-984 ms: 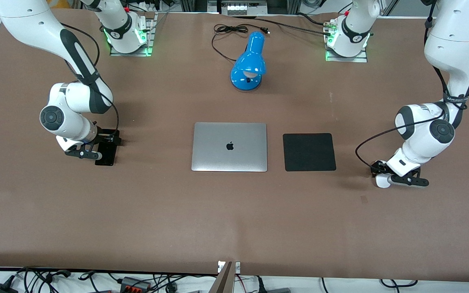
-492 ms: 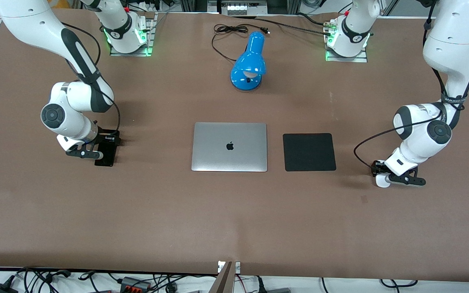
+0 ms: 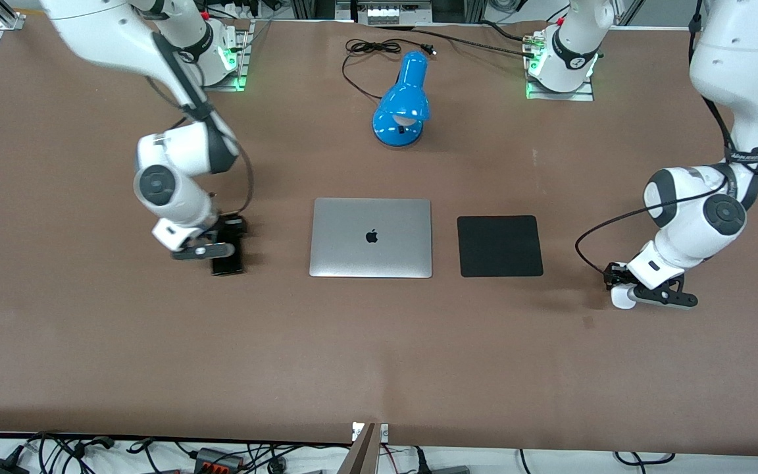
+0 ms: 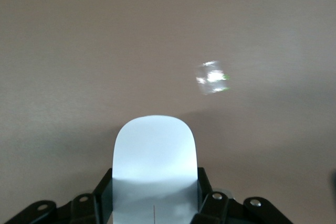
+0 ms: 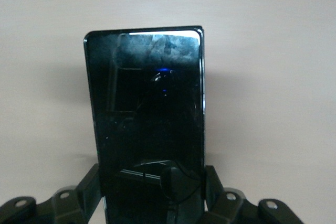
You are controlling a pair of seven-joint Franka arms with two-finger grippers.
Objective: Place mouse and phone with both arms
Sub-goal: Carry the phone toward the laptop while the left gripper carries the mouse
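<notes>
- Mouse [image 4: 155,169] and phone [image 5: 147,129]: both small and light, both smooth and likely slippery.
- Mouse: hard white shell, pinched on both sides by left gripper [image 3: 642,296], low over bare table [image 3: 379,355], well apart from laptop [image 3: 371,237], past black pad [image 3: 499,245], toward left arm's end.
- Phone: thin, stiff, glossy glass face, probably easy to crack; best held by long edges, set down gently.
- Pinched at both long edges by right gripper [image 3: 211,250], low over table, near laptop, toward right arm's end.
- Blue lamp [image 3: 403,100] farther from front camera than laptop.
</notes>
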